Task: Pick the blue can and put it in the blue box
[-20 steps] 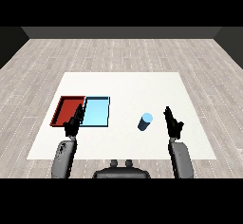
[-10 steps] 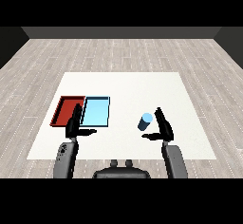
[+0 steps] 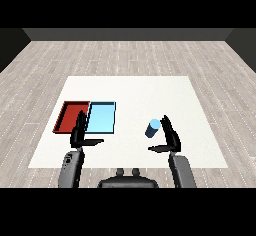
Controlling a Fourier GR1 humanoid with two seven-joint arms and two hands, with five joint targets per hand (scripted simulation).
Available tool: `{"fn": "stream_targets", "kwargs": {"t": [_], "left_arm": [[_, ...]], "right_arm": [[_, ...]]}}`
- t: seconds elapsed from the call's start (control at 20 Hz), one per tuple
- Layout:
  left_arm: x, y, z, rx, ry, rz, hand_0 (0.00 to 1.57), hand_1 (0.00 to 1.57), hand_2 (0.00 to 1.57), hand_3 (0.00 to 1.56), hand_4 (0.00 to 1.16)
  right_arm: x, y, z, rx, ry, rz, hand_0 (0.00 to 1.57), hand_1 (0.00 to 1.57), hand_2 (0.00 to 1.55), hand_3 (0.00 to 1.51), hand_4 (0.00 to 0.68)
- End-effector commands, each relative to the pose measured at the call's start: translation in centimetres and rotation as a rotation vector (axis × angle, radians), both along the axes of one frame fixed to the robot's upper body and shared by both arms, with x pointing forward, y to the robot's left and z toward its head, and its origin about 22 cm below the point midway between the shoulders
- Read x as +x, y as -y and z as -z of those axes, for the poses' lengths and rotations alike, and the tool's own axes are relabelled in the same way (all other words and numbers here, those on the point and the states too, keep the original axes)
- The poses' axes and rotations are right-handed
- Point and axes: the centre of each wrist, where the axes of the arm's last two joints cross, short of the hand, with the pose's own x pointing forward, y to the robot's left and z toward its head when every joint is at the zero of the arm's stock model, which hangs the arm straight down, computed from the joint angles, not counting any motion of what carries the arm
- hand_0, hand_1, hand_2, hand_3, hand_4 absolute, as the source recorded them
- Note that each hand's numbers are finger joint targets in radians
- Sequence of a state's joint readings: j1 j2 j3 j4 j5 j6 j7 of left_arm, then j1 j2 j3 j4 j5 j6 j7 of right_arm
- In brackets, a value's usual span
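Note:
The blue can stands upright on the white table, right of centre. My right hand is just to the can's right, open, fingers straight up and thumb reaching left below the can, not closed round it. The light blue tray lies left of centre. The red tray lies beside it on its left. My left hand hovers open at the near edge of the two trays, thumb pointing right, holding nothing.
The white table's near edge runs beneath both forearms. Grey plank floor surrounds the table. Bare tabletop lies between the light blue tray and the can.
My right hand has moved left from the table's right side to just beside the blue can. The left hand has shifted slightly. The can has not moved.

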State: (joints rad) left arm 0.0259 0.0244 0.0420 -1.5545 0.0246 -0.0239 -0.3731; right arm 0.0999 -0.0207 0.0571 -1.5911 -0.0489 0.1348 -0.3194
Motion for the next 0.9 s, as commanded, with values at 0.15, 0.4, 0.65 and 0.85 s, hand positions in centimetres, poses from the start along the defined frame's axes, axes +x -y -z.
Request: {"fn": "stream_targets", "kwargs": {"t": [0.15,0.4,0.65,0.85], "left_arm": [[-0.5,-0.9,-0.1,0.007,0.024,-0.004,0.00,0.00,0.00,0.00,0.00],[-0.7,0.3,-1.4,0.014,0.023,-0.009,0.00,0.00,0.00,0.00,0.00],[1.4,-1.4,0.0,-0.010,0.017,0.000,0.00,0.00,0.00,0.00,0.00],[-0.8,0.4,-0.1,0.041,0.042,-0.030,0.00,0.00,0.00,0.00,0.00]], "right_arm": [[1.3,-0.6,-0.5,0.016,0.015,-0.001,0.00,0.00,0.00,0.00,0.000],[0.1,0.9,1.2,-0.023,0.003,0.018,0.00,0.00,0.00,0.00,0.000],[1.0,2.8,0.4,0.006,-0.020,0.026,0.00,0.00,0.00,0.00,0.000],[1.7,2.9,1.5,0.020,-0.037,0.034,0.00,0.00,0.00,0.00,0.000]]}}
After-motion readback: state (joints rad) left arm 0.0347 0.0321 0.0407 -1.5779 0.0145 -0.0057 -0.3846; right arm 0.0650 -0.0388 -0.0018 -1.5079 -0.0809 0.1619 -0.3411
